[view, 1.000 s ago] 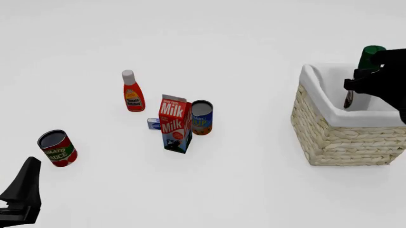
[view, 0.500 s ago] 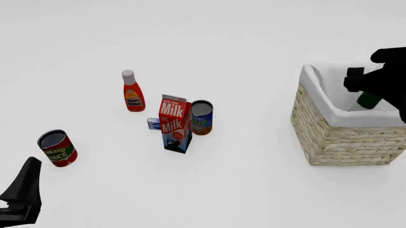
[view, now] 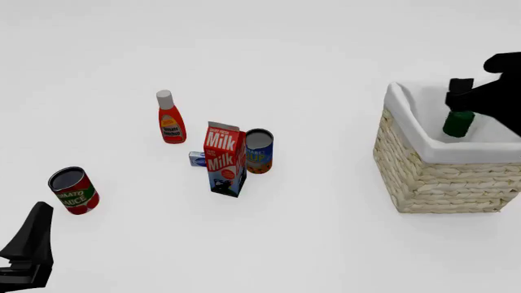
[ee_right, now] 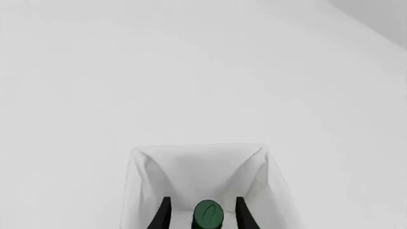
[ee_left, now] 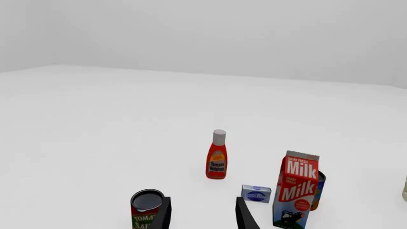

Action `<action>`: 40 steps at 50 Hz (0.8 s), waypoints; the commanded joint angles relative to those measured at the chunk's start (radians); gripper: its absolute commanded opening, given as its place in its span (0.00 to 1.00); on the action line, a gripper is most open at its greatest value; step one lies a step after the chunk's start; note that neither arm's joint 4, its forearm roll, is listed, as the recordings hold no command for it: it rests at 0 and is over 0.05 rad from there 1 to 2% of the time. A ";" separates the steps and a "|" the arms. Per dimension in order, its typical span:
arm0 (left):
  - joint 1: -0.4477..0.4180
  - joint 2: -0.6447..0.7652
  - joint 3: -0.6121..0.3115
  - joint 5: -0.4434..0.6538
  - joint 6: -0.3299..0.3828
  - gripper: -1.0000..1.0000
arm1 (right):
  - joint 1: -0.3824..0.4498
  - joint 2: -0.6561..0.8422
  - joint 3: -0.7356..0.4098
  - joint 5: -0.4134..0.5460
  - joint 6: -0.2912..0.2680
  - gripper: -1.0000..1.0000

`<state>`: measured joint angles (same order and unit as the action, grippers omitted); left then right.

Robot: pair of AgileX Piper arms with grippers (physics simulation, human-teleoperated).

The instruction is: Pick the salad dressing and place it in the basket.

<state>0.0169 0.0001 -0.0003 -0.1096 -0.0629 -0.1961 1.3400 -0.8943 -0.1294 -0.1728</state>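
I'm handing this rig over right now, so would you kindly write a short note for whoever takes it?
Right gripper: over the basket, fingers open either side of the dressing's green cap, not clamped.
Left gripper: open, holding nothing, near the tomato can.
Dressing: inside the basket; only its cap shows above the white lining.
Done: bottle delivered and let go, as far as the views show.
Left: lift the right arm away from the basket.

Only the dark green cap of the dark brown salad dressing bottle [view: 457, 123] shows; its body is hidden inside the white-lined woven wicker basket [view: 423, 177]. The black right gripper [ee_right: 202, 212] is cut off by the frame edge.
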 commanded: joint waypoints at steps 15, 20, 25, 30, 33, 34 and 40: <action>0.001 0.000 -0.001 -0.006 0.007 1.00 | 0.034 -0.295 0.124 0.090 0.042 1.00; -0.003 0.000 -0.004 -0.009 0.008 1.00 | 0.044 -0.361 0.158 0.113 0.049 1.00; -0.006 0.000 -0.007 -0.009 0.009 1.00 | 0.052 -0.417 0.189 0.130 0.059 1.00; -0.009 0.000 -0.015 -0.005 0.010 1.00 | 0.058 -0.472 0.229 0.145 0.068 1.00; -0.010 0.000 -0.017 -0.004 0.010 1.00 | 0.057 -0.490 0.247 0.147 0.073 1.00; -0.010 0.000 -0.021 -0.001 0.010 1.00 | 0.057 -0.495 0.254 0.147 0.075 1.00; -0.011 0.000 -0.027 0.004 0.008 1.00 | 0.056 -0.544 0.290 0.164 0.087 1.00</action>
<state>0.0084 0.0001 -0.0168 -0.1119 -0.0540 -0.1447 0.8825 -0.6661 0.0097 -0.1036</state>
